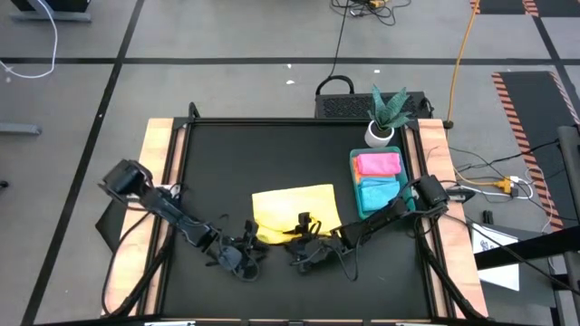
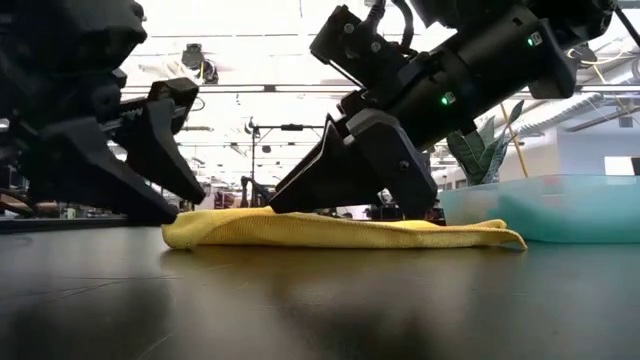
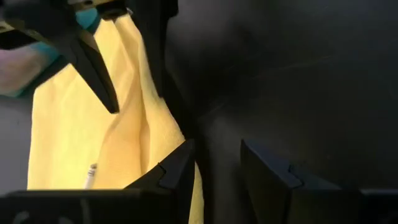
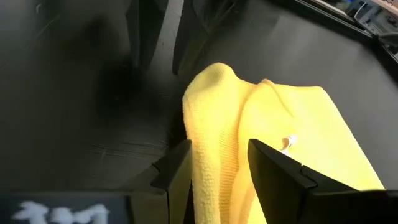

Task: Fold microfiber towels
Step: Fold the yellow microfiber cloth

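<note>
- Towel: the yellow towel (image 1: 294,211) lies flat on the black surface (image 1: 236,158), near its middle, its long axis running across the surface from left to right.
- In the low view the yellow towel (image 2: 330,231) is a low, slightly rumpled layer.
- The right hand (image 4: 214,167) is down at the towel's front edge; its fingers (image 4: 281,176) stand on either side of a raised ridge of yellow cloth, open, not yet pinching it.
- The left hand (image 3: 216,168) is low at the towel's front left corner; one finger (image 3: 174,174) is against the cloth edge, the other over bare surface, with a gap between them and no cloth held.
- A green tray (image 1: 358,181) stands right of the yellow towel, holding a pink towel (image 1: 379,164) and a light blue towel (image 1: 381,192).
</note>
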Available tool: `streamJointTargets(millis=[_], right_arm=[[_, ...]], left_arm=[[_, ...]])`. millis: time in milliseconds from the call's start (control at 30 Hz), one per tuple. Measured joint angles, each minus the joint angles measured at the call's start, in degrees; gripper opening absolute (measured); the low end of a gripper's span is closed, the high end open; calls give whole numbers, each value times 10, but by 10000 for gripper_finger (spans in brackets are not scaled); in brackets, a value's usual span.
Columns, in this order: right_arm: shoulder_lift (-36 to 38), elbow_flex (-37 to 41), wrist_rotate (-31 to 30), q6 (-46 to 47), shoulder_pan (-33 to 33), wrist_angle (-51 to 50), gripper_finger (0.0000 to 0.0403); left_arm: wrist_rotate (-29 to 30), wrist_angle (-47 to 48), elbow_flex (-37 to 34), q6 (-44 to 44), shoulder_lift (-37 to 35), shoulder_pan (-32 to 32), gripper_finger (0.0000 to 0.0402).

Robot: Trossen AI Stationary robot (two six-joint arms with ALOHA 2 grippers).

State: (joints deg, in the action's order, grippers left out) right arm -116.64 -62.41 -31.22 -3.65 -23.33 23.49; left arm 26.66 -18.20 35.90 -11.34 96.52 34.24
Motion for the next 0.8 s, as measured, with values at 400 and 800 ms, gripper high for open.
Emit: streamJointTargets(millis=[400,800], right_arm=[[0,0,-2,75,20,-3,148],[0,0,0,76,13,-21,148]], left_arm=[[39,-55,0,41,62,-22,131],[171,-14,-1,67,34,-28,131]])
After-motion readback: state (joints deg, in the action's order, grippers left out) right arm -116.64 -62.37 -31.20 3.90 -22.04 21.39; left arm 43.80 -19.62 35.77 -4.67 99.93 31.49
